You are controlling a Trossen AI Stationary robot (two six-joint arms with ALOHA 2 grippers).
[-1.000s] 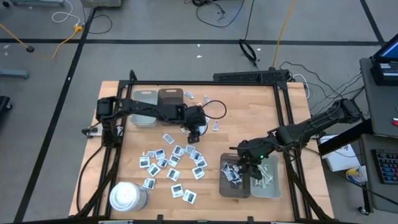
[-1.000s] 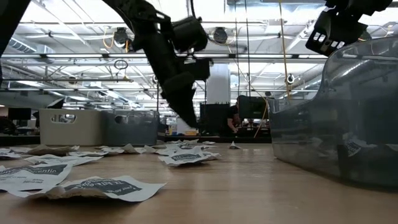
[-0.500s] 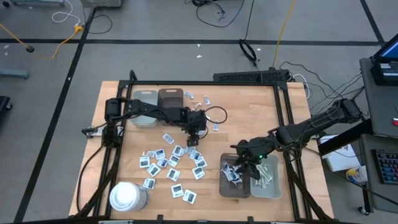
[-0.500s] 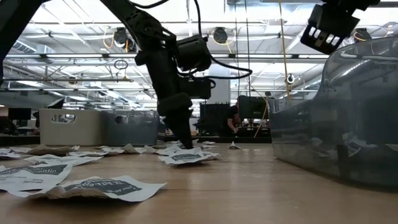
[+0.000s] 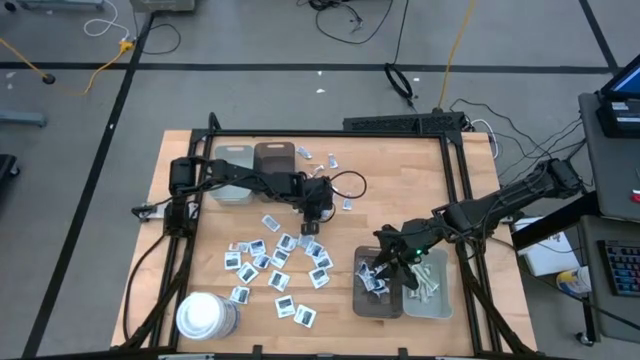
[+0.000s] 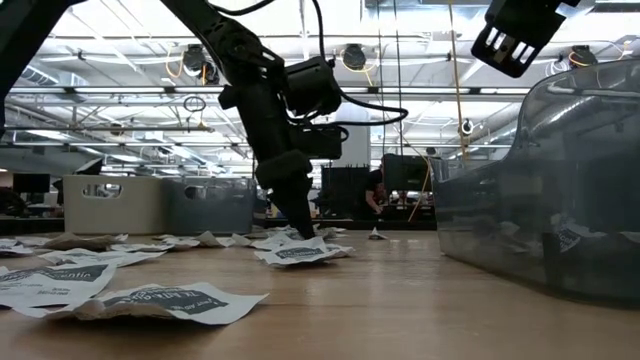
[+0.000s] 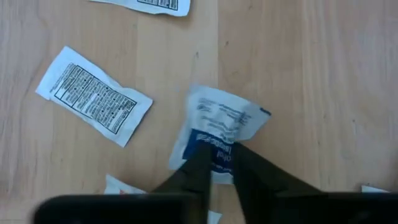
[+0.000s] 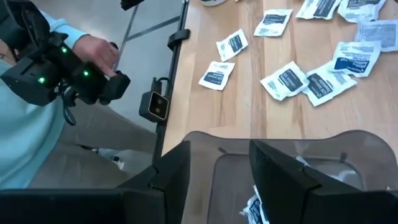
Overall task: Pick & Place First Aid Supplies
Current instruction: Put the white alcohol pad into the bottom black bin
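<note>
Several small white packets with dark-blue print [image 5: 268, 262] lie flat on the wooden table. My left gripper [image 5: 313, 214] is down at the table at the far side of this scatter. It is shut on one packet [image 7: 227, 121], which shows in the left wrist view and lies beside another packet [image 7: 93, 96]. In the low view its fingers [image 6: 303, 222] reach the table top. My right gripper [image 5: 388, 262] hangs open over the dark tray [image 5: 362, 300] at the near right, nothing between its fingers [image 8: 219, 171]. My left gripper pinches the packet's blue-printed end [image 7: 217, 148] between its two fingers. The fingers come steeply from above. The packet rests on the table, its white end [image 7: 233, 112] crumpled and lying past the fingertips.
A clear tray [image 5: 432, 290] with strips stands beside the dark one, which holds packets. Two more trays [image 5: 250, 160] stand at the far left, a white cylinder [image 5: 205, 315] at the near left corner. A person's hand [image 8: 93, 53] shows beyond the table edge.
My left gripper has come down onto the table and shut on a packet, crumpling it. My right gripper has tipped a little above the tray and stayed open.
</note>
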